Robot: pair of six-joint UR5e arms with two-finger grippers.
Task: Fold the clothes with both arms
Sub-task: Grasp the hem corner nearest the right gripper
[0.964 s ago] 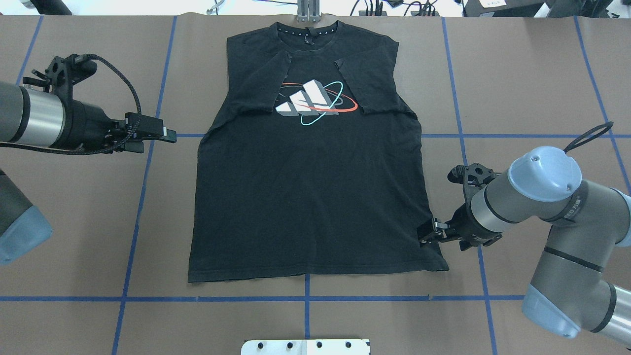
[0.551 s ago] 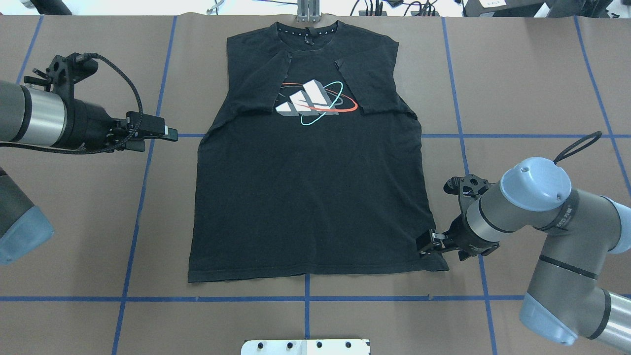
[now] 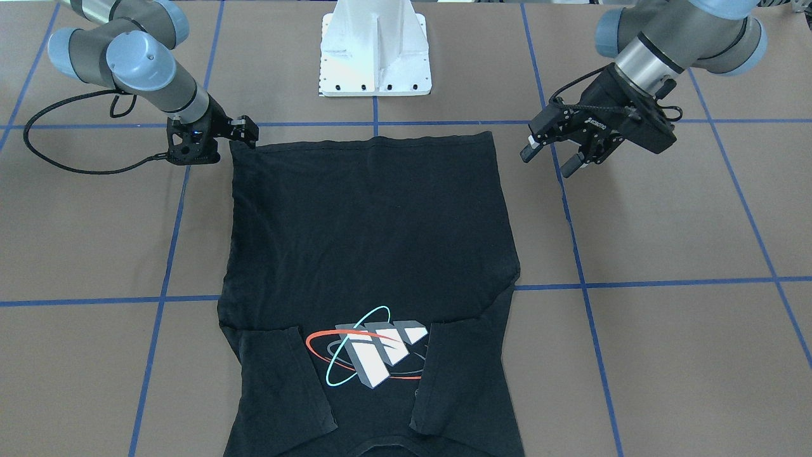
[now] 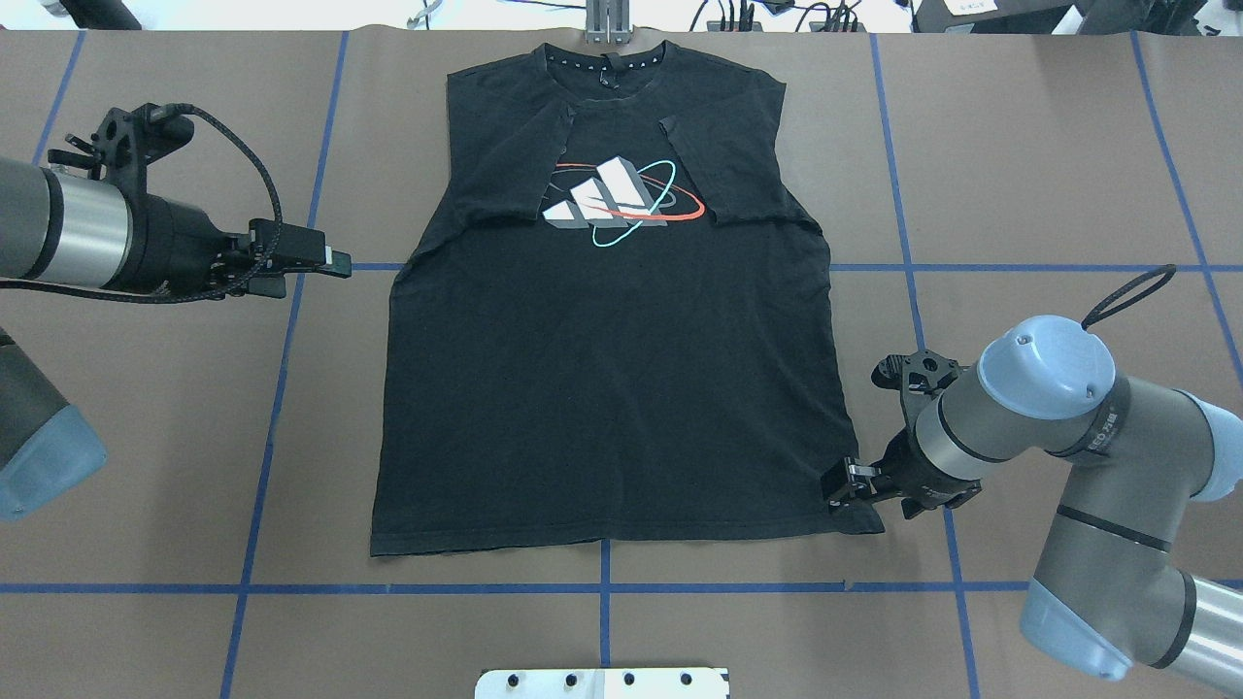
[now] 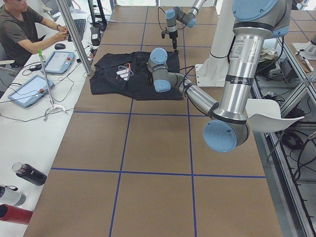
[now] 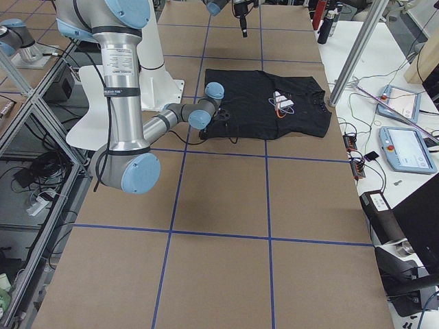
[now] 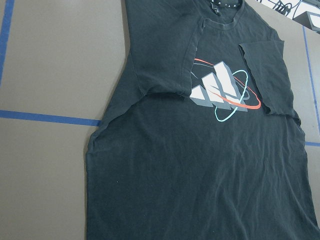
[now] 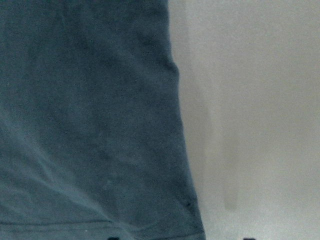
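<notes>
Both sets of jaws are spread: right gripper [image 4: 837,483] at the T-shirt [image 4: 602,388] hem corner, left gripper [image 3: 545,162] toward the worktop [image 4: 1020,146] left edge.

Black T-shirt [image 4: 602,388], grey-white blocks [image 4: 602,199] ringed orange-red and cyan, brown table [image 4: 1020,146], blue grid lines [image 4: 777,587]

The desk [image 4: 1020,146] has a brown surface divided into large rectangles by blue tape lines [image 4: 777,588]. One black T-shirt [image 4: 612,408] lies flat on it, print side up, roughly centred over the middle lengthwise line. The collar sits at the desk edge far from the robot. The hem stops just short of the cross line nearest the robot. Both short sleeves are folded inward onto the chest, flanking the print. A white base plate [image 3: 375,57] sits on the desk near the hem, clear of the cloth.
</notes>
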